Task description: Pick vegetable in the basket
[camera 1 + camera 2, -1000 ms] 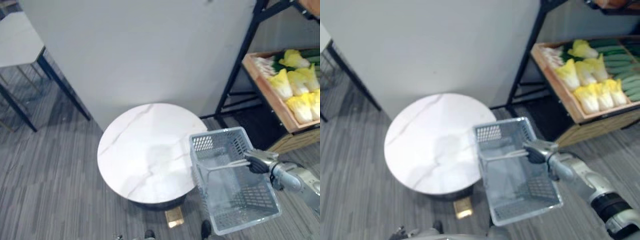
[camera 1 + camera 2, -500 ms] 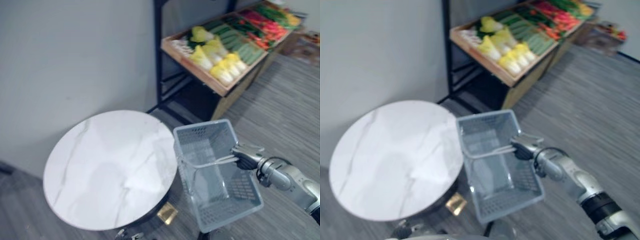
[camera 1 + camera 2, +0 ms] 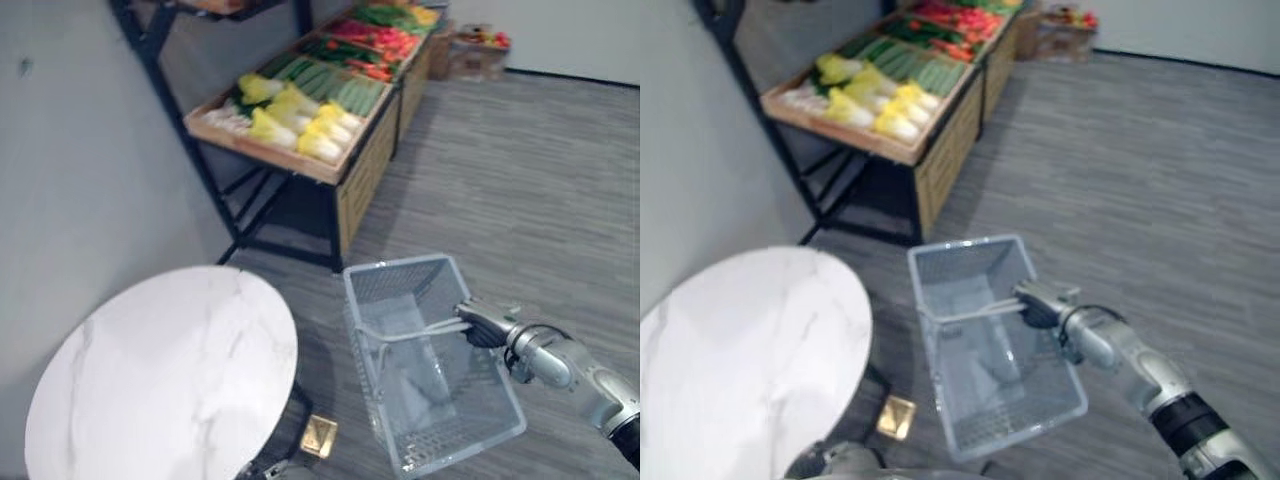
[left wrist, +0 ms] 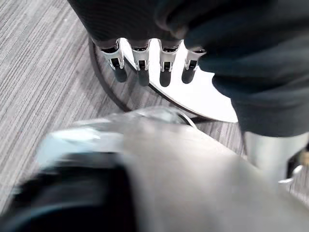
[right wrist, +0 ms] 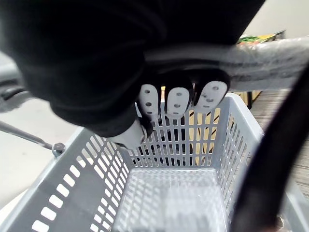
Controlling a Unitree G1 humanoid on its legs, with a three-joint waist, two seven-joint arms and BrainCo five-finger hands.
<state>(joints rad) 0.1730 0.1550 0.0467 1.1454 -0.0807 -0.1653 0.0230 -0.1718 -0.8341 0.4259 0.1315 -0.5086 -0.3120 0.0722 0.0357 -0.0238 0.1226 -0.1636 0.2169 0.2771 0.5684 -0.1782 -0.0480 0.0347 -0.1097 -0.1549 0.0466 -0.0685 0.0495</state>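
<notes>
Empty basket (image 3: 392, 264), veg (image 3: 300, 120) well off
My right robot hand (image 3: 487, 327) is clamped on its handle (image 3: 415, 331); veg lies ahead-left, I'd say nearer to that hand than to my slack-fingered left robot hand (image 4: 141, 59).

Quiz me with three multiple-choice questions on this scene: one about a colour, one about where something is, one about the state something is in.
1. What colour is the round table?
A white
B black
C red

2. Where is the basket?
A on the round table
B hanging from the right hand
C on a chair

3. How full is the basket?
A full
B half full
C empty

Answers:
1 A: its marbled top is white.
2 B: the right hand's fingers curl round the handle, beside the table.
3 C: the right wrist view shows its bare bottom.
</notes>
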